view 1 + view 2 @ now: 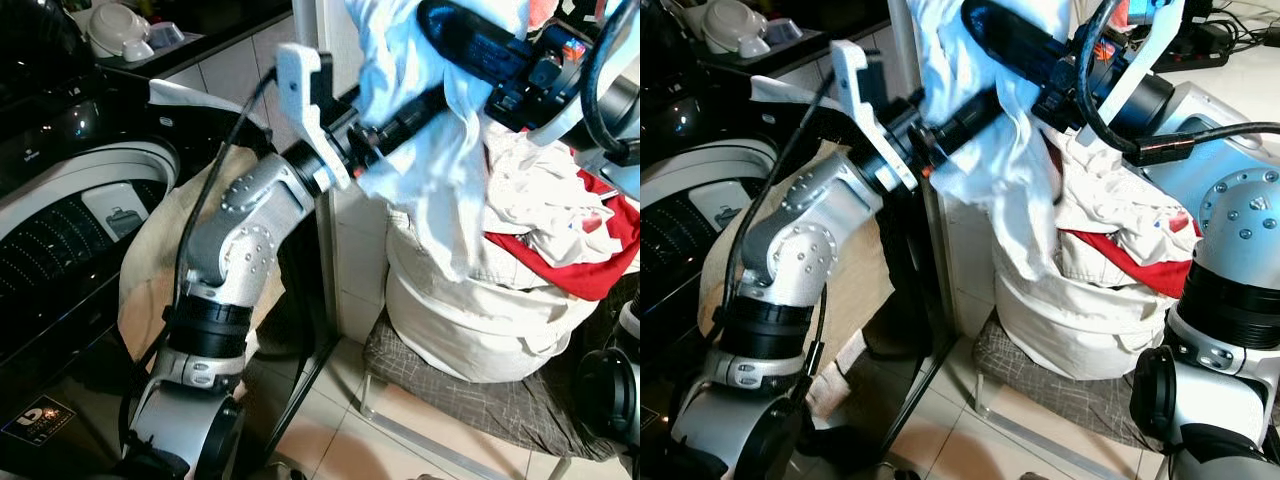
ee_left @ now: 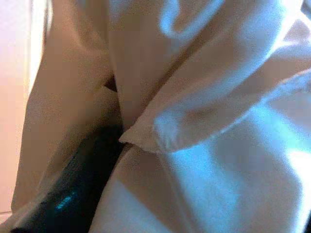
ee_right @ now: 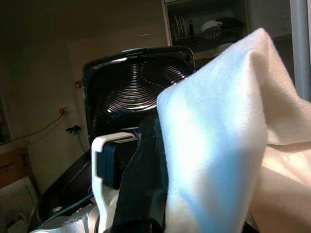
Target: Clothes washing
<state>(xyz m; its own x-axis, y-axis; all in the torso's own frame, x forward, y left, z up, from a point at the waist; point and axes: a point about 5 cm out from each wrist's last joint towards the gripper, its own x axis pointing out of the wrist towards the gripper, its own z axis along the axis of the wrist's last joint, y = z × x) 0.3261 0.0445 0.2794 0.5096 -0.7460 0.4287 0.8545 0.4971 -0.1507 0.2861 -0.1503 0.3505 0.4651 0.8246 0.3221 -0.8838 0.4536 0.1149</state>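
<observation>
A white cloth (image 1: 440,190) hangs lifted above the laundry pile (image 1: 545,185), which holds white pieces and a red garment (image 1: 585,262) on a cream bundle (image 1: 470,320). My left gripper (image 1: 405,112) reaches up and rightward from the washer side. Its black fingers (image 2: 73,194) are buried in the cloth's gathered folds and shut on it. From the right, my right gripper (image 1: 455,30) meets it at the top of the cloth, one long black finger (image 3: 143,184) pressed against the fabric, shut on it. The top-loading washing machine (image 1: 80,230) stands at the left with its lid up.
The bundle rests on a grey-seated chair (image 1: 470,400) over a tiled floor. A beige cloth (image 1: 150,265) drapes over the washer's side. Dishes (image 1: 115,30) sit on a dark counter behind. A white wall edge (image 1: 340,250) stands between washer and chair.
</observation>
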